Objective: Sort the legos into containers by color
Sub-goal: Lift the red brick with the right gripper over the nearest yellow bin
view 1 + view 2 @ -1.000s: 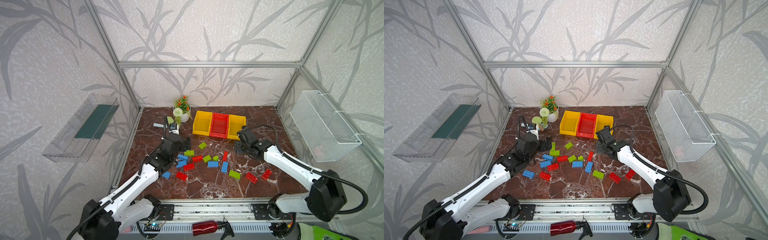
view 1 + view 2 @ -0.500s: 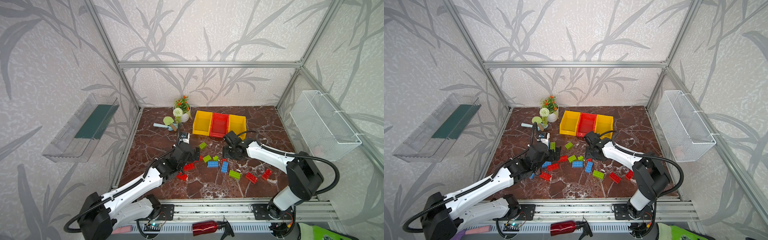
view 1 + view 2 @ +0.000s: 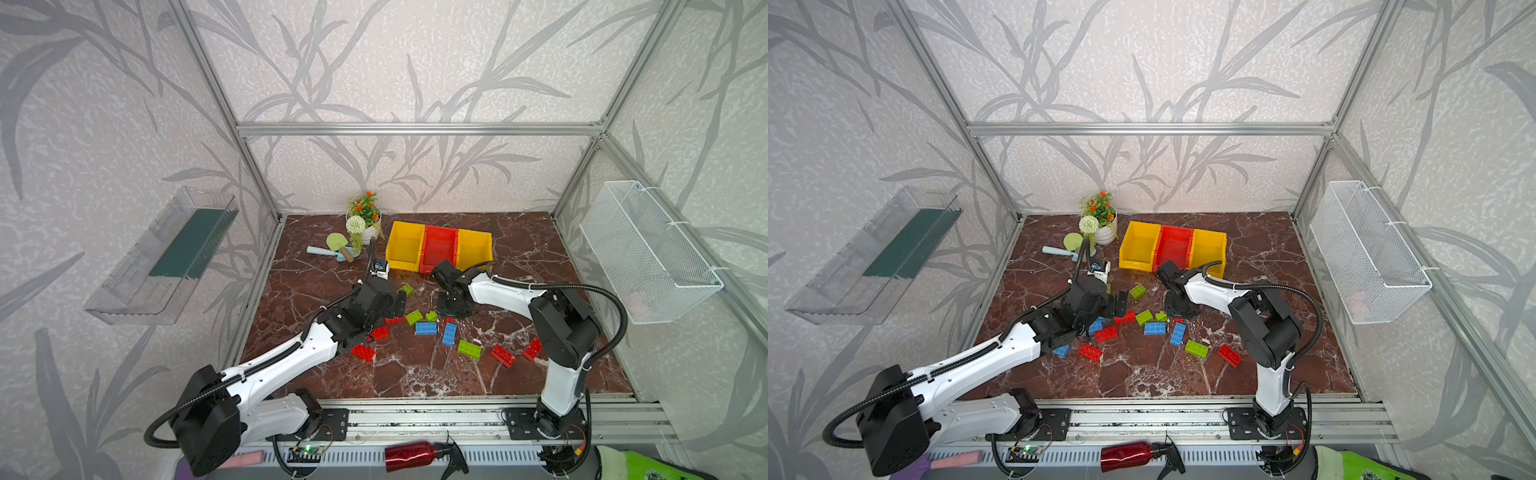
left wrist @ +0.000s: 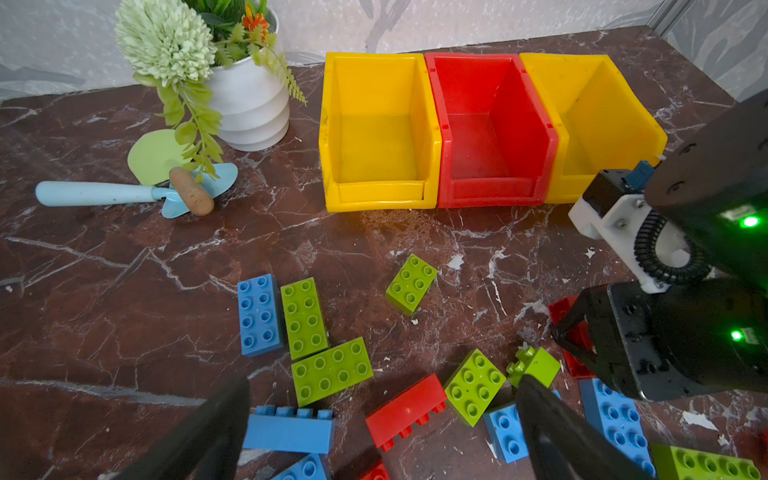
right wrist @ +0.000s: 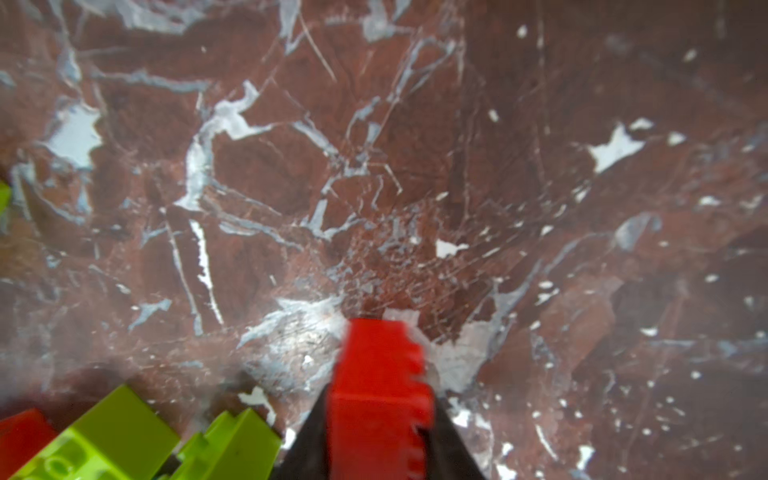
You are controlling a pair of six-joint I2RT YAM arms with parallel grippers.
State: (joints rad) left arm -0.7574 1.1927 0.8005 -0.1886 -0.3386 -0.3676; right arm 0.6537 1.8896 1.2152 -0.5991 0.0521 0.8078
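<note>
The right fingers (image 5: 305,453) are clamped on a red brick (image 5: 380,390), one dark finger against each long side. The right wrist view is blurred and cuts both fingers off at its edge. Just beside the grip lie two lime-green bricks (image 5: 112,436), also soft and cropped. In both top views the right wrist covers the held brick almost wholly, so only a sliver of red shows under it.

The left fingers (image 4: 208,436) stand wide apart and hold nothing, low over the legos (image 4: 328,370). A blue brick (image 4: 291,432) on its side and a second red brick (image 4: 405,409) lie in the gap between them.

The legos are scattered on the worktop (image 3: 415,374) in front of the containers (image 4: 490,193), between the two arms. In both top views the left forearm hides several of them.

A second ago the right fingers were just in front of the right-hand yellow container. They have since swung toward the middle, come down onto the brick and closed. The left arm has reached further toward the centre of the scatter, its fingers as wide as before.
</note>
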